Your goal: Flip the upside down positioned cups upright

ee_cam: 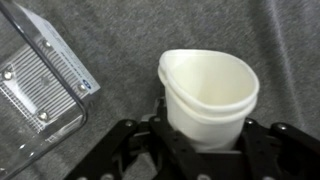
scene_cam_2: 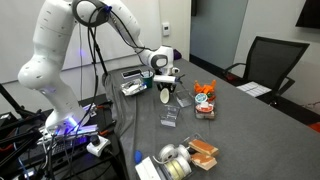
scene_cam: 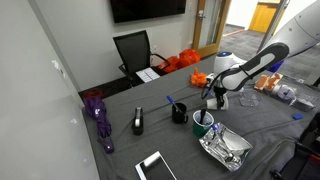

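In the wrist view my gripper (ee_cam: 206, 140) is shut on a plain white handleless cup (ee_cam: 210, 85). The cup's open mouth faces the camera and tilts slightly, and grey tablecloth shows behind it. In both exterior views the gripper (scene_cam: 215, 98) (scene_cam_2: 166, 92) hangs low over the grey table, and the cup shows clearly below the fingers. No other white cup shows.
A black mug (scene_cam: 179, 112) and a dark green mug (scene_cam: 203, 122) stand close to the gripper. A clear plastic box (ee_cam: 40, 85) lies beside it, also in an exterior view (scene_cam_2: 170, 118). A clear tray of items (scene_cam: 226, 148) and orange packets (scene_cam_2: 205, 100) lie nearby.
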Tool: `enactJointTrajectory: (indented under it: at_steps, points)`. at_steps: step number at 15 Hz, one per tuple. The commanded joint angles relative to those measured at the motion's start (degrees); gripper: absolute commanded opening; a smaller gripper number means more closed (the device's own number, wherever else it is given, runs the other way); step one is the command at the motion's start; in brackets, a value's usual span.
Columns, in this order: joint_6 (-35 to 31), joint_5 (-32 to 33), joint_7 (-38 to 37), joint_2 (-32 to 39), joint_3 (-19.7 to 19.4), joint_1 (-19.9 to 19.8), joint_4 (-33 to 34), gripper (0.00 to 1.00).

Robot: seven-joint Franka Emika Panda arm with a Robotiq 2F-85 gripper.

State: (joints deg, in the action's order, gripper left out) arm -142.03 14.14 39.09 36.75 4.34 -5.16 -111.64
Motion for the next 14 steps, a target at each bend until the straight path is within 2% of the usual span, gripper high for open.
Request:
enactJointTrajectory:
  at_steps: [1, 7, 14]
  points:
    - [9.4, 1.2, -5.2, -1.7, -1.7, 3.4, 1.4, 0.27]
    - [34.9, 0.0, -12.7, 0.5, -0.8, 6.5, 13.1, 0.27]
    - [56.3, -0.1, -17.9, 7.6, -0.9, 8.6, 27.5, 0.27]
